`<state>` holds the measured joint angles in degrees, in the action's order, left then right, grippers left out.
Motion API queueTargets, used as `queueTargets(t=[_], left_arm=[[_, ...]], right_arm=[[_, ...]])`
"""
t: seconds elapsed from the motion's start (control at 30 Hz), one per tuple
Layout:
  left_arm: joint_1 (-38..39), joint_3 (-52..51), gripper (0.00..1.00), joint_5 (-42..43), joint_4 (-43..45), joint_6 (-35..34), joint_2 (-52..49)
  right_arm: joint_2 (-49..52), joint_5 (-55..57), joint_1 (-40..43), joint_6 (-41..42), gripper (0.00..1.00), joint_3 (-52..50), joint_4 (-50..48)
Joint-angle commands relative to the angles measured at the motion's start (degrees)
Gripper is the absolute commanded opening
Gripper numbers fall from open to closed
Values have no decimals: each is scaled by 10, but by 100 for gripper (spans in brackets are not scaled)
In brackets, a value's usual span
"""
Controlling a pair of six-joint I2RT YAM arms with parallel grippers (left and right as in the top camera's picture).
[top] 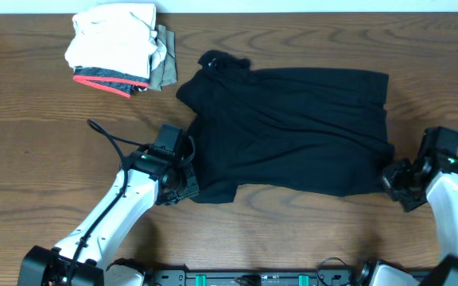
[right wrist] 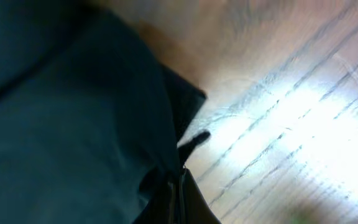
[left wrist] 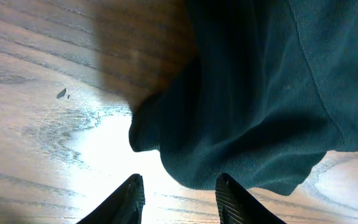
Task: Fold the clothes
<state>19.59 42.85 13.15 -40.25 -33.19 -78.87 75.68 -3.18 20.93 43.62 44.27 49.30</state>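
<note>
We see the black shirt point(top: 293, 135) spread flat on the counter point(top: 38, 159), from its middle toward the right edge. Our left fingers point(left wrist: 129, 202) stand narrowly apart at the shirt's near left corner, holding nothing. Our right fingers point(right wrist: 179, 199) are closed at its near right corner; whether they pinch cloth, we cannot tell.

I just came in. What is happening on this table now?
Two robot arms are working on a black shirt spread on the wooden table. The left pincer is open at the shirt's near-left edge, not gripping. The right pincer is shut at the near-right corner, apparently pinching cloth. A stack of folded garments lies aside.
</note>
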Motion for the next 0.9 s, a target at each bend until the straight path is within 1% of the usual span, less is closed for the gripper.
queueTargets(t=[0.0, 0.17, 0.37, 0.4, 0.43, 0.47, 0.5, 0.53, 0.57, 0.63, 0.67, 0.77, 0.87], left_arm=[[-3, -2, 40, -7, -2, 2, 4], [-3, -2, 40, -7, -2, 2, 4], [-3, -2, 41, -7, -9, 2, 4], [-3, -2, 41, -7, -13, 2, 4], [-3, -2, 40, -7, -16, 5, 4], [-3, -2, 41, -7, -17, 11, 4], [-3, -2, 46, -7, -19, 17, 4], [-3, -2, 49, -7, -20, 22, 4], [-3, -2, 51, -7, -22, 24, 4], [-3, -2, 53, -7, -25, 25, 4], [-3, -2, 55, -7, -26, 25, 4], [-3, -1, 56, -7, -33, 26, 5], [-3, 3, 56, -7, -48, 28, 6]], right_arm=[[-31, 17, 7, -13, 1, 22, 17], [-55, 52, 9, -13, 2, 26, 43], [-55, 80, 26, -12, 7, 26, 74], [-55, 88, 32, -12, 9, 26, 81], [-55, 92, 37, -8, 15, 26, 85], [-55, 94, 44, -8, 27, 26, 86], [-55, 94, 50, -8, 35, 26, 86], [-55, 94, 56, -9, 43, 26, 87], [-55, 91, 61, -9, 47, 26, 89], [-55, 84, 66, -18, 50, 26, 92], [-55, 78, 67, -28, 51, 26, 93], [-55, 63, 67, -50, 55, 26, 93], [-55, 49, 67, -55, 65, 26, 93]])
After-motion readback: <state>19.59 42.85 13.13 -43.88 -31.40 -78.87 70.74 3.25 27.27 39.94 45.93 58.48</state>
